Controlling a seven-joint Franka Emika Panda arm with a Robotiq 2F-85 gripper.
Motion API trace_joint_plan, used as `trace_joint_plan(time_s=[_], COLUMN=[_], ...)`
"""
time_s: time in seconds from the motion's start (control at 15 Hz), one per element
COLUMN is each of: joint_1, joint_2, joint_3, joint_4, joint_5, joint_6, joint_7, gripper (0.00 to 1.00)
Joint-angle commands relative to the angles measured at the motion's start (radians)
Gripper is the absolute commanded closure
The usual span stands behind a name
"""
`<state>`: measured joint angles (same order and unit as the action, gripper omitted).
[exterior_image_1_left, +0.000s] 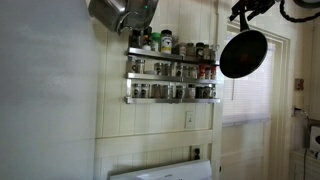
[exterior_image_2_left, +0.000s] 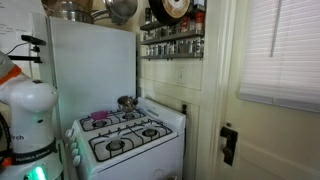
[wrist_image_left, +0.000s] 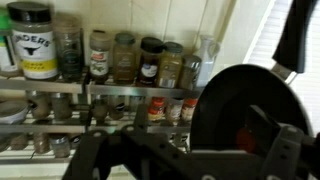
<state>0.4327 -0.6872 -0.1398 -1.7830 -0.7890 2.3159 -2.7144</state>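
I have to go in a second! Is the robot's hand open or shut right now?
Gripper: open. The gripper is close to the round black frying pan.

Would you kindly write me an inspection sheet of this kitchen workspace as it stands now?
Surface: white four-burner stove, with a small metal pot on a rear burner.
Job's things: black round frying pan, upright, at the end of the metal wall-mounted spice rack.
Clutter: spice jars crowd the rack; metal pots above it.
Grippers: dark gripper, jaws apart, close to the pan; contact cannot be told.
Cables: dark loop by the arm, seemingly a cable.
Surroundings: white panelled wall, window blinds, wall socket.
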Motion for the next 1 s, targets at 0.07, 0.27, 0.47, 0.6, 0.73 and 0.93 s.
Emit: trace_joint_plan(time_s=[0.07,0.27,0.47,0.6,0.73,0.93], joint_1=[0.337,0.558,0.770,0.910,0.765,0.856], joint_2=[-0.096,-0.145,-0.193,-0.229,-0.182,-0.206], joint_3=[-0.084,-0.131,-0.171,-0.169,-0.154,-0.164], joint_4=[-0.039,-0.016,0.018,0.014,0.010,0.009], joint_5=[-0.010,-0.032,-0.071,-0.206,-0.118,-0.186], joint_6=[-0.233,-0.458,-0.704,-0.855,-0.757,-0.807], joint_7=[-0.043,-0.036,-0.036,-0.029,-0.031,-0.028], gripper=[0.00,0.00,0.00,0.00,0.00,0.00])
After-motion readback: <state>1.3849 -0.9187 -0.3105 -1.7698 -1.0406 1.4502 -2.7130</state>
